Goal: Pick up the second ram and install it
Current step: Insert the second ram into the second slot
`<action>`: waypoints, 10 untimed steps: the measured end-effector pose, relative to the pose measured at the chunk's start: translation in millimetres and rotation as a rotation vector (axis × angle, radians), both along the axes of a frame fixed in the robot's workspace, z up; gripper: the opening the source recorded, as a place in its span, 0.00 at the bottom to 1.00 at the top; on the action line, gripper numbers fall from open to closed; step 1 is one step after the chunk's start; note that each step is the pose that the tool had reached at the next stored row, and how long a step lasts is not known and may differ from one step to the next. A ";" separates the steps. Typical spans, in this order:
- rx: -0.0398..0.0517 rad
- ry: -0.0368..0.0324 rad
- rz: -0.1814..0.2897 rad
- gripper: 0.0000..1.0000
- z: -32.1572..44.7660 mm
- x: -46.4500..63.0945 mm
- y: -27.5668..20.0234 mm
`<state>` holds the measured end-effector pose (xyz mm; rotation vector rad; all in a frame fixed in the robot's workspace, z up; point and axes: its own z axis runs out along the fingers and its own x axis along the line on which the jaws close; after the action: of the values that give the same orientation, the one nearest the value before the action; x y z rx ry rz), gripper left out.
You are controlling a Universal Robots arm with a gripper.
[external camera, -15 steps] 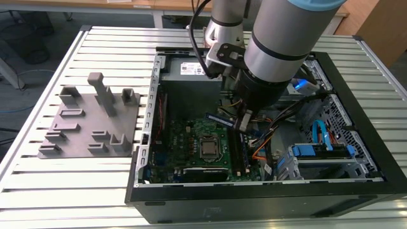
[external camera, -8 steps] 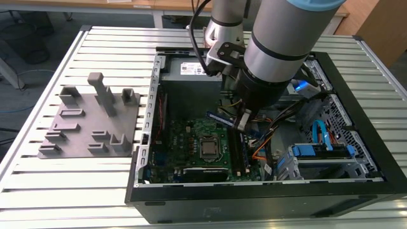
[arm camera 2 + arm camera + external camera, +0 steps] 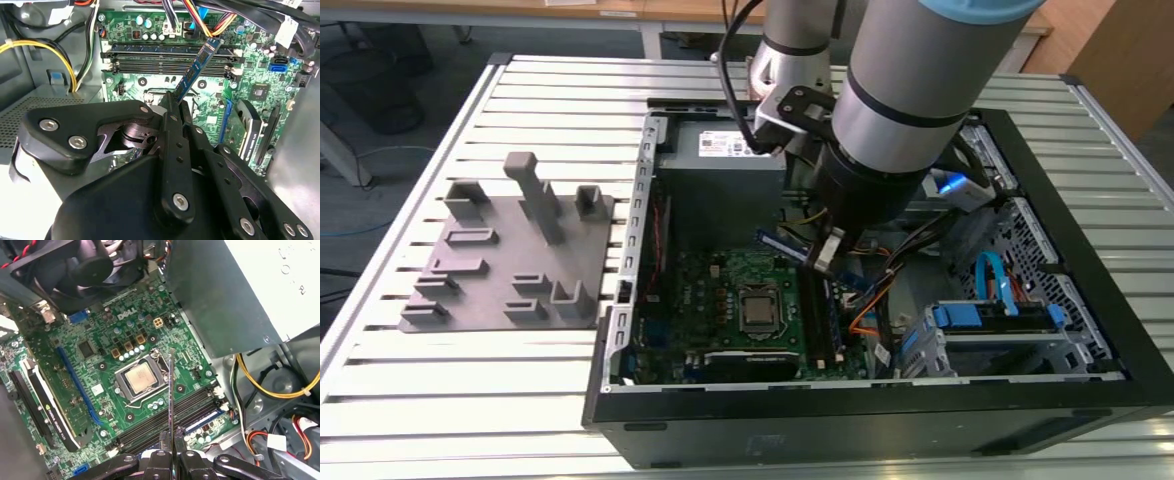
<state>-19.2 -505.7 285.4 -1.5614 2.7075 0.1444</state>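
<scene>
My gripper [image 3: 825, 256] hangs inside the open computer case, shut on the second ram [image 3: 782, 243], a thin dark blue stick held above the green motherboard [image 3: 710, 285]. In the second wrist view the ram [image 3: 197, 67] juts out slanted from between the fingers, its far end over the long black slot rails [image 3: 170, 64]. Another stick [image 3: 165, 49] sits in the rail beside them. In the first wrist view the ram [image 3: 171, 400] appears edge-on, standing over the rails [image 3: 165, 421] beside the silver socket [image 3: 139, 378], and my gripper [image 3: 172, 442] clamps its middle.
A grey power supply [image 3: 720, 150] fills the case's back. Bundled cables [image 3: 887, 265] and a drive cage [image 3: 994, 322] lie on the exterior view's right. An expansion card [image 3: 50, 407] stands on the board. A grey fixture block [image 3: 507, 250] rests on the slatted table outside the case.
</scene>
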 end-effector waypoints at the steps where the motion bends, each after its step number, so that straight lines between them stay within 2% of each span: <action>1: 0.0000 0.0000 -0.007 0.14 0.0 0.0 0.0; 10: 0.0000 0.0000 -0.072 0.14 -0.2 0.0 0.0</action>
<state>-19.2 -505.7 285.1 -1.4616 2.7589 0.1434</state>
